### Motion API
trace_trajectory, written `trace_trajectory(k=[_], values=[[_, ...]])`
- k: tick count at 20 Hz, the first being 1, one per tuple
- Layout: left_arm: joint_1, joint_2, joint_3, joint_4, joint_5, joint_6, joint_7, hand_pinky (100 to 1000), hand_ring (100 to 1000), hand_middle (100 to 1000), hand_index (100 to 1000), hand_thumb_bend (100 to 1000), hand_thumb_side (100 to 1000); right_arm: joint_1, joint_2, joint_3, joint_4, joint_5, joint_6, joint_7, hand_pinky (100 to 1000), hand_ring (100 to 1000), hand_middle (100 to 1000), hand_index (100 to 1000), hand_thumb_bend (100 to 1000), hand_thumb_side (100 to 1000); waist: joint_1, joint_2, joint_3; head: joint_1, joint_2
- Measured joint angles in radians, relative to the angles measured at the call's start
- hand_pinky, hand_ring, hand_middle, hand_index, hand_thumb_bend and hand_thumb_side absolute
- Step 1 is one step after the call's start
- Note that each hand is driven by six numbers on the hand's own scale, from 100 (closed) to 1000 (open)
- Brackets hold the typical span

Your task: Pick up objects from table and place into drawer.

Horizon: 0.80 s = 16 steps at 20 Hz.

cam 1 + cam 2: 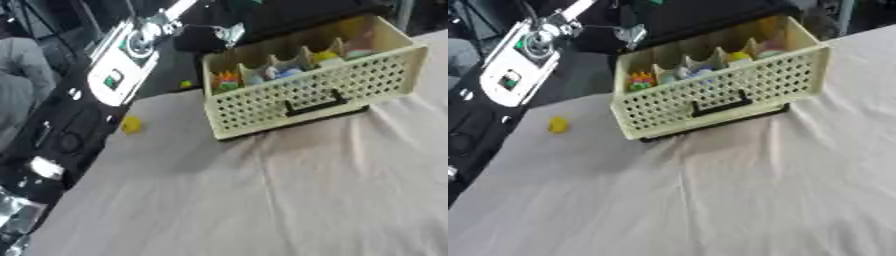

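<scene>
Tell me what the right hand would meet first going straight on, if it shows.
The right hand shows in neither view, so no line can be judged. On the table stand the drawer and, left of it, a small yellow thing.

Cream drawer (325, 95) with a perforated front and a dark handle (313, 106), pulled open and lying askew on the pale cloth-covered table (262, 200); inside, behind dividers, small blurred things in orange, blue, yellow and red. Small yellow object (131, 124) alone on the cloth near the table's left edge, well apart from the drawer. Beyond that edge, the robot's white and black left arm and gripper, and dark equipment, too blurred to make out.
</scene>
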Motion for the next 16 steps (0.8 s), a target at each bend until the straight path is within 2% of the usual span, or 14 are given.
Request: trace_trajectory(k=[2, 7, 8, 16], values=[[0.005, 0.0, 0.004, 0.009, -0.014, 0.002, 0.002, 430, 683, 800, 848, 100, 419, 0.0, 0.0, 0.0, 0.0, -0.002, -0.002, 0.002, 498, 515, 492, 722, 100, 464, 0.0, 0.0, 0.0, 0.0, -0.002], [0.007, 0.0, 0.016, 0.023, -0.04, 0.006, 0.013, 453, 718, 850, 963, 108, 419, 0.0, 0.0, -0.001, 0.0, -0.004, -0.003, 0.003, 497, 515, 492, 721, 100, 463, 0.0, 0.0, 0.0, 0.0, -0.004], [0.007, 0.0, 0.017, 0.024, -0.045, 0.007, 0.017, 459, 730, 862, 980, 165, 426, 0.0, 0.0, -0.001, 0.0, -0.004, -0.003, 0.003, 497, 514, 491, 721, 100, 464, 0.0, 0.0, 0.0, 0.0, -0.004], [0.011, 0.0, 0.022, 0.028, -0.064, 0.013, 0.048, 449, 722, 853, 964, 164, 427, 0.001, 0.0, -0.001, 0.0, -0.004, -0.001, 0.001, 497, 514, 491, 721, 100, 463, 0.0, 0.005, 0.0, 0.0, -0.004]])
